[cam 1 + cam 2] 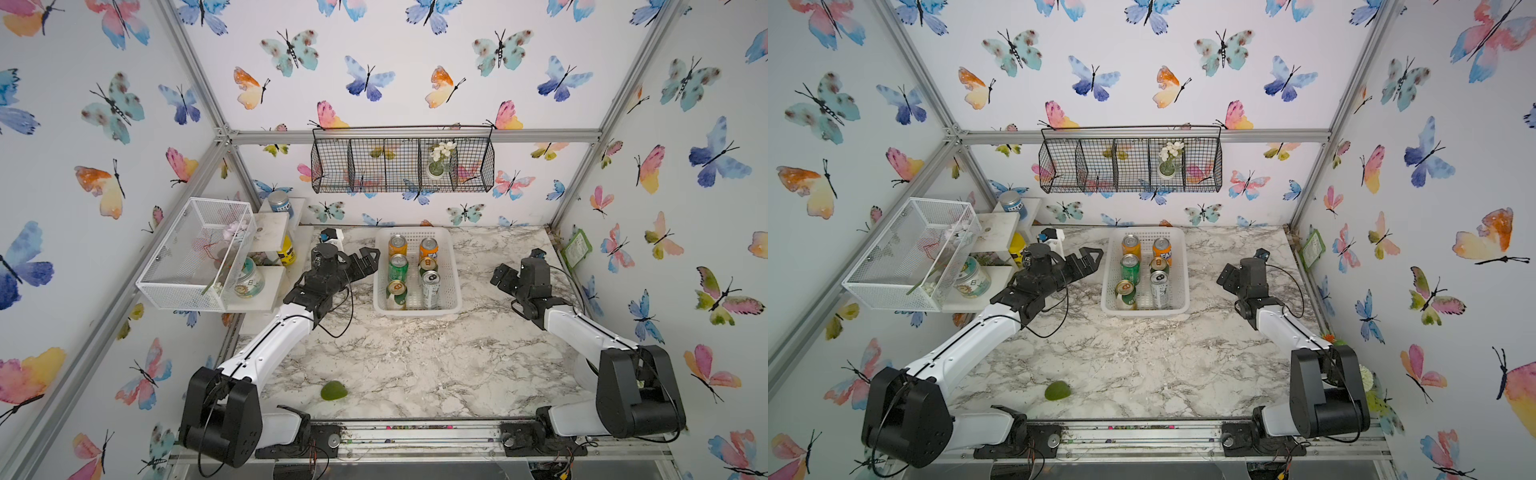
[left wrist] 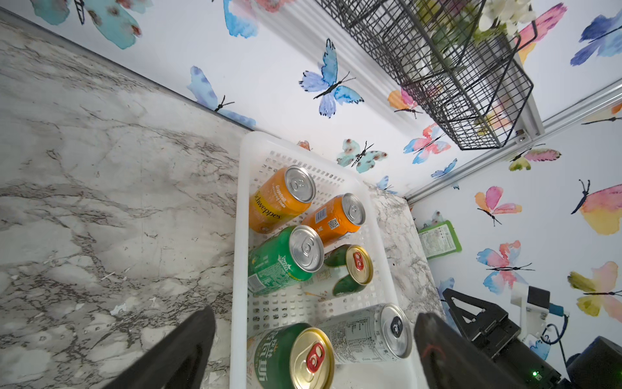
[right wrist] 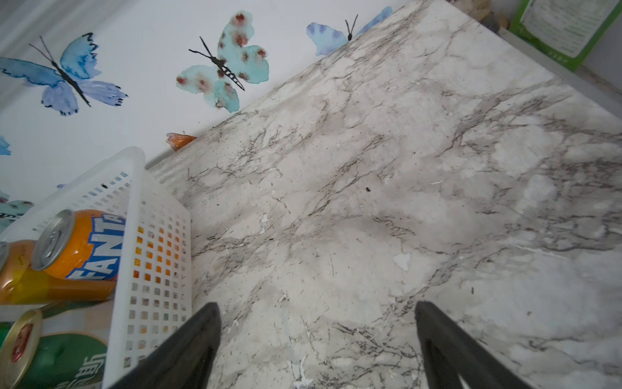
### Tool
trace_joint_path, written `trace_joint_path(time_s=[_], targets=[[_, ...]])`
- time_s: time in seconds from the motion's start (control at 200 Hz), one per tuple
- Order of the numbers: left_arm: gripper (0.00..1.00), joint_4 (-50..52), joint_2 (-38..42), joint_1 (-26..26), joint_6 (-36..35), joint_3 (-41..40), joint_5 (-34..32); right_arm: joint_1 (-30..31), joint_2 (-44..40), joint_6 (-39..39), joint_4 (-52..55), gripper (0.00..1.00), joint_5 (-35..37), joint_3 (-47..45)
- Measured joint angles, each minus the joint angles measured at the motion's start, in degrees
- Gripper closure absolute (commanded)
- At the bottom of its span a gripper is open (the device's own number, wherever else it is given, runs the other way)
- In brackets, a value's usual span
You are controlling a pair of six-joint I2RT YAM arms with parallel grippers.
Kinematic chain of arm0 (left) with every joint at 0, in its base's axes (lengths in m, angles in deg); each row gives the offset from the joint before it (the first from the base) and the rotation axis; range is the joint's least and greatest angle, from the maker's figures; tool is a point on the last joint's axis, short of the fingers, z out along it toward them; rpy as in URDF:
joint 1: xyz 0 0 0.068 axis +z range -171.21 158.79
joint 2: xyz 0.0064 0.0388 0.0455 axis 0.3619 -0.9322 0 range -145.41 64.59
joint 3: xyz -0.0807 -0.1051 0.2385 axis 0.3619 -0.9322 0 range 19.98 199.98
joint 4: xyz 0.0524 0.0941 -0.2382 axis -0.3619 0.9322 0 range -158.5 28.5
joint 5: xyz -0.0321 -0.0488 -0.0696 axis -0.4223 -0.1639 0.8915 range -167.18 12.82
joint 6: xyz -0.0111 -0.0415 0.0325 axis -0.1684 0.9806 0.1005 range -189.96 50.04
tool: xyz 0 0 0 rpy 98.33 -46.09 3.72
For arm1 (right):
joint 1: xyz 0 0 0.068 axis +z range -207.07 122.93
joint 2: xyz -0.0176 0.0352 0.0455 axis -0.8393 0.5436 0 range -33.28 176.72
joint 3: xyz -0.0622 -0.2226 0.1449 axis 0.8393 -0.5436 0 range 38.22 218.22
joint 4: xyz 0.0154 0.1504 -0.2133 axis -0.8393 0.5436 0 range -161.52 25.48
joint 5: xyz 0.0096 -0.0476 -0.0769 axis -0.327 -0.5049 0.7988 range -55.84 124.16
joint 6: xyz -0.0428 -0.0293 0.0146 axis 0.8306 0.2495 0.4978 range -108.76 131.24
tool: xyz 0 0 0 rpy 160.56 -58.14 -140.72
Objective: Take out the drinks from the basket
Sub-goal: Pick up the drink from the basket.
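White basket (image 1: pixel 417 312) holds six upright cans (image 1: pixel 397 268); we see left gripper (image 1: pixel 369 261) and right gripper (image 3: pixel 316 313) both spread wide, empty.

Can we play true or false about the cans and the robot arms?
Six cans stand in the basket. True.
The left gripper holds an orange can. False: it is open and holds nothing.
The wire basket hangs above the table. True.
The green lump lies in the basket. False: it lies on the table, near the front edge.
The right gripper is shut. False: it is open, over bare table.
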Motion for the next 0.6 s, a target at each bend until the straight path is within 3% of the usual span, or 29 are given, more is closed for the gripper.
trace_joint_path(time_s=[0.32,0.601], targets=[[0.01,1.38,0.02,0.02,-0.46,-2.12,0.96,2.43,-1.36,3.10,0.02,0.13,-6.03,3.58],[0.01,4.92,2.12,0.02,-2.40,-1.29,0.96,15.41,3.30,9.35,4.42,0.10,-10.40,15.02]])
